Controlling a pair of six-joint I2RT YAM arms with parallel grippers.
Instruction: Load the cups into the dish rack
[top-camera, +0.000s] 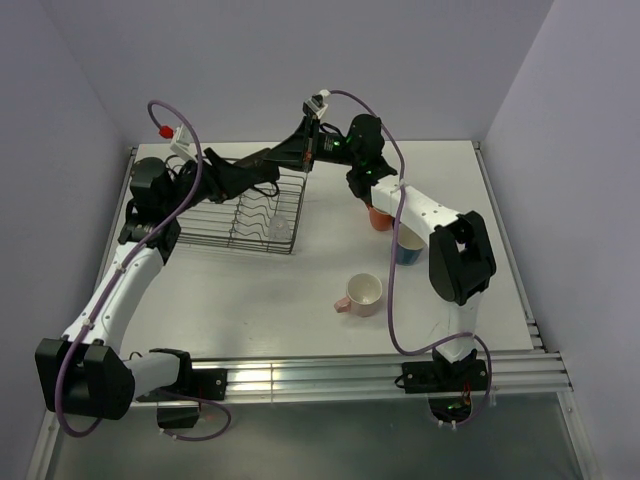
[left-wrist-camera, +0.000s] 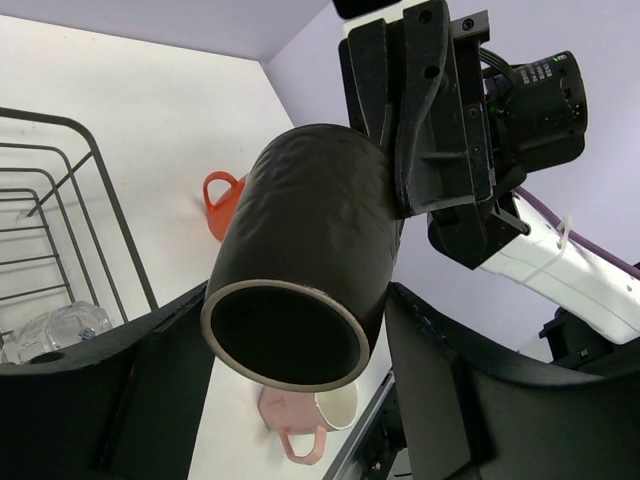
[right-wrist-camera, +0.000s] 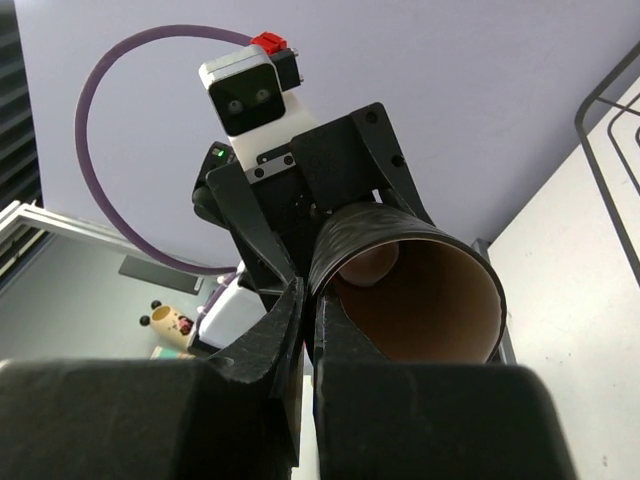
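Observation:
The dark brown mug (left-wrist-camera: 320, 220) hangs in the air above the right end of the dish rack (top-camera: 230, 243), held between both grippers. My right gripper (right-wrist-camera: 310, 295) is shut on the mug's rim wall (right-wrist-camera: 420, 290), one finger inside. My left gripper (left-wrist-camera: 295, 300) straddles the base end, its fingers (left-wrist-camera: 430, 370) lying against both sides. The clear glass tumbler (top-camera: 280, 228) lies in the rack's right end and shows in the left wrist view (left-wrist-camera: 55, 330). The orange mug (top-camera: 378, 218), blue mug (top-camera: 407, 250) and pink mug (top-camera: 362, 293) stand on the table to the right.
The rack's right wire wall (left-wrist-camera: 60, 170) is below and just right of the held mug. The right arm's forearm (top-camera: 430, 215) reaches over the orange and blue mugs. A metal rail (top-camera: 350, 375) runs along the table's near edge.

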